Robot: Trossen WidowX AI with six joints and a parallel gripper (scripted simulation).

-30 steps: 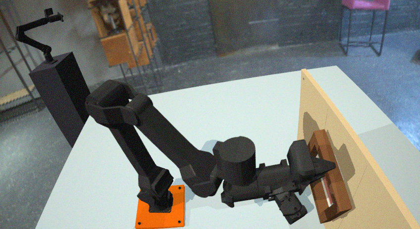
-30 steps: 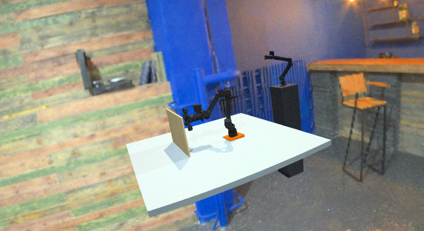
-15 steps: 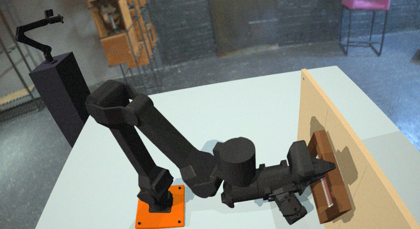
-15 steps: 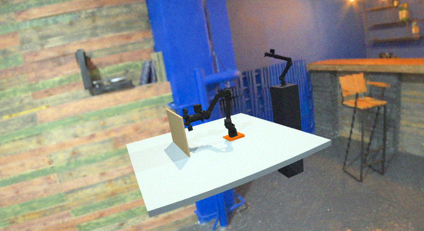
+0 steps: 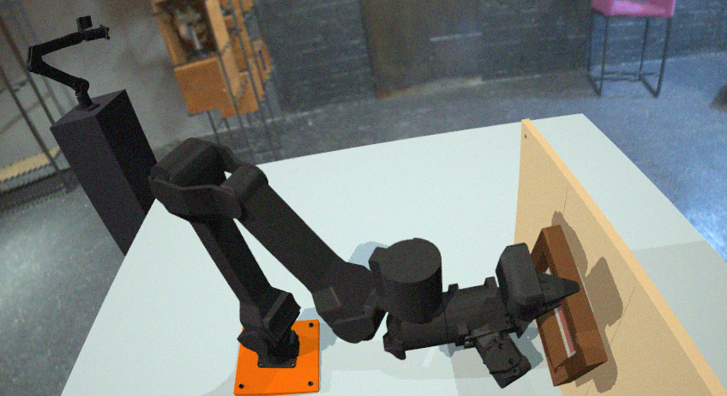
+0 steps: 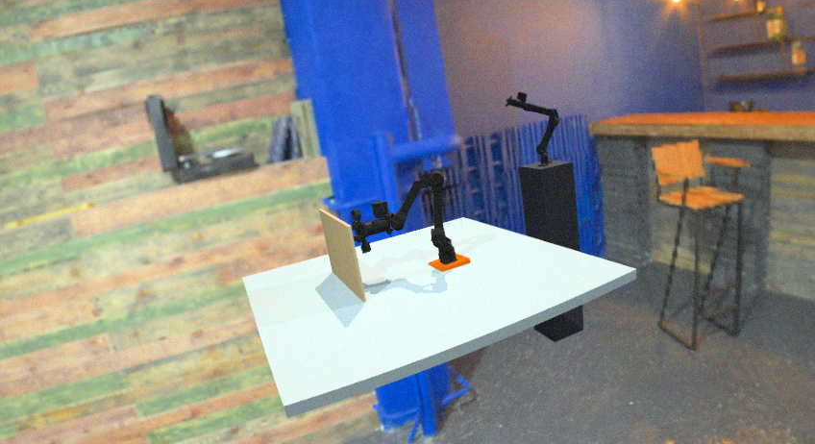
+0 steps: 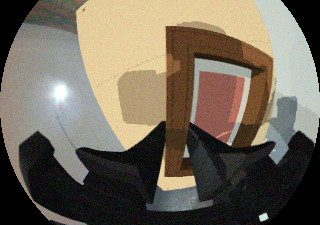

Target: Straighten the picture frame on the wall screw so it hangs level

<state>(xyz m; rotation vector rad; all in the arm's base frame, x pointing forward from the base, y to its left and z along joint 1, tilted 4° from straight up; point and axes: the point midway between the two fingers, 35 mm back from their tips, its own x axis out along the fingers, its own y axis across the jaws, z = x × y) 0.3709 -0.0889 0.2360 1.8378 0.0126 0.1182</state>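
Note:
The brown picture frame, with a pale mat and reddish picture, is at the front of the tan upright board. My gripper is shut on one side bar of the frame, low on that bar in the wrist view, with a finger on each side of it. The frame's shadow and the arm's shadow fall on the board. The screw and the notched strip are hidden behind the frame, so whether they touch cannot be told. In the exterior view the board hides the frame.
The orange base plate carries my arm on the white table. A second black arm stands on a dark pedestal beyond the table. The board's top edge rises beside the frame.

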